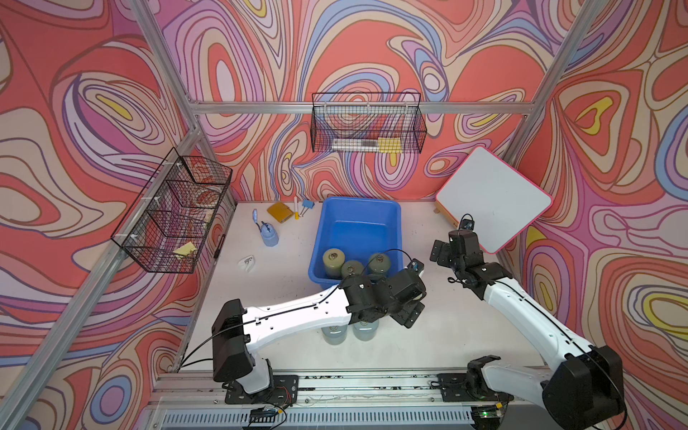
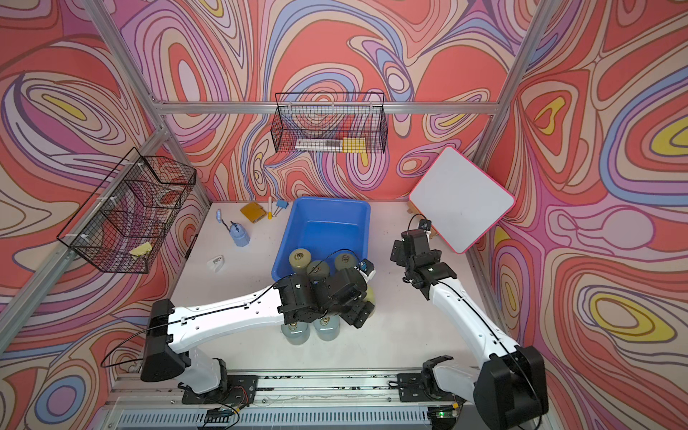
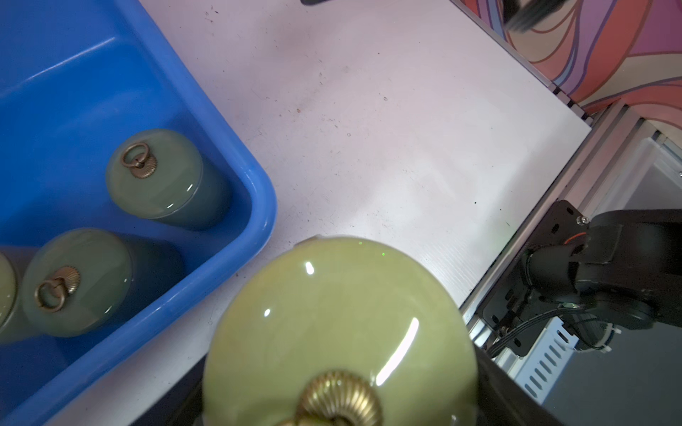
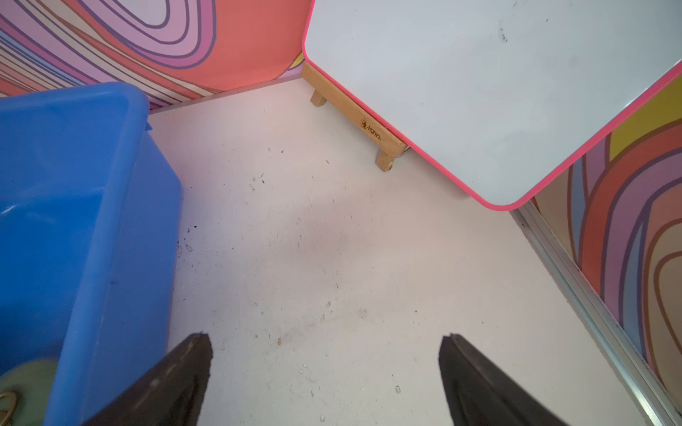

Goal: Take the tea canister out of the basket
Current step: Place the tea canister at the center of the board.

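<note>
A yellow-green tea canister (image 3: 339, 317) with a brass ring knob fills the left wrist view, outside the basket and over the white table. My left gripper (image 1: 410, 315) is shut on it, with dark fingers (image 3: 513, 394) against its sides. In a top view a sliver of the canister (image 2: 370, 296) shows beside the wrist. The basket (image 1: 398, 223) is a bright blue tub, and three green canisters (image 1: 333, 258) (image 1: 352, 268) (image 1: 379, 260) stand at its near end. My right gripper (image 4: 326, 339) hangs open over bare table, to the right of the basket (image 4: 110, 236).
Two pale blue-grey canisters (image 1: 334, 334) (image 1: 366, 330) stand on the table under my left arm. A pink-edged whiteboard (image 1: 493, 199) leans at the back right. Black wire baskets (image 1: 366, 126) (image 1: 175, 212) hang on the walls. A small blue bottle (image 1: 268, 235), a yellow pad (image 1: 279, 212) and markers lie left of the tub.
</note>
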You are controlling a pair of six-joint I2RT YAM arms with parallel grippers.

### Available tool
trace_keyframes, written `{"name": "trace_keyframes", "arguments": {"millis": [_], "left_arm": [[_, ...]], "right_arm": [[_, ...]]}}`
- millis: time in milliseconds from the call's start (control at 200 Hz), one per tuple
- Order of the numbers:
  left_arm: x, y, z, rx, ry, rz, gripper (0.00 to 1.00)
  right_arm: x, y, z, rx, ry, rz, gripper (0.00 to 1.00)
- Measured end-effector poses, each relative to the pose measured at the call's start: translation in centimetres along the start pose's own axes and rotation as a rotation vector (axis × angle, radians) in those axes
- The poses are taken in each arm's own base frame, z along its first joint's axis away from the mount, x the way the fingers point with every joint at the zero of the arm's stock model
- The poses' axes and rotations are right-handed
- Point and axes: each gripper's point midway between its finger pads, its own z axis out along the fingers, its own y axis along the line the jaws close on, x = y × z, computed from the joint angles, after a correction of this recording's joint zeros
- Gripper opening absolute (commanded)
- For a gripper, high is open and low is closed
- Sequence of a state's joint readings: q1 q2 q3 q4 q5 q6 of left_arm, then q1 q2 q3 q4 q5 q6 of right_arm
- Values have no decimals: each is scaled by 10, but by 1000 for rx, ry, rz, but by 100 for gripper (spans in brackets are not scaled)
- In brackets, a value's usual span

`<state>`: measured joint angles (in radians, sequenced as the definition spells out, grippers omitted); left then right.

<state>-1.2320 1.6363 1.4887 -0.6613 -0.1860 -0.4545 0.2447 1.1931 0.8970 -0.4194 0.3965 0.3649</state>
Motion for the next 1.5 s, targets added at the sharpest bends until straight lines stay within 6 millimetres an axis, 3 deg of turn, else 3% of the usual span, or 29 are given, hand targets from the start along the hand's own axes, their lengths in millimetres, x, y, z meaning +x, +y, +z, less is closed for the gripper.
{"name": "trace_keyframes", "arguments": {"millis": [310, 731, 1077, 1232, 1347, 1502], "left_arm": [[27, -19, 42, 4, 64, 34, 16], [51, -20, 81, -5, 87, 43, 16], [69, -19, 107, -24, 129, 57, 16], [75, -16, 110, -35, 139, 61, 16], [76, -15, 111, -38, 141, 62, 23], [78, -15, 113, -40, 146, 67, 49]], "right_arm": [[-1, -9, 4, -4, 14, 36, 98], [-2, -8, 3, -20, 17, 49, 98], [-3, -9, 2, -27, 12, 56, 98], [-3, -9, 2, -28, 12, 56, 98], [-3, -8, 2, -30, 13, 57, 98], [-3, -8, 1, -33, 14, 57, 98]]}}
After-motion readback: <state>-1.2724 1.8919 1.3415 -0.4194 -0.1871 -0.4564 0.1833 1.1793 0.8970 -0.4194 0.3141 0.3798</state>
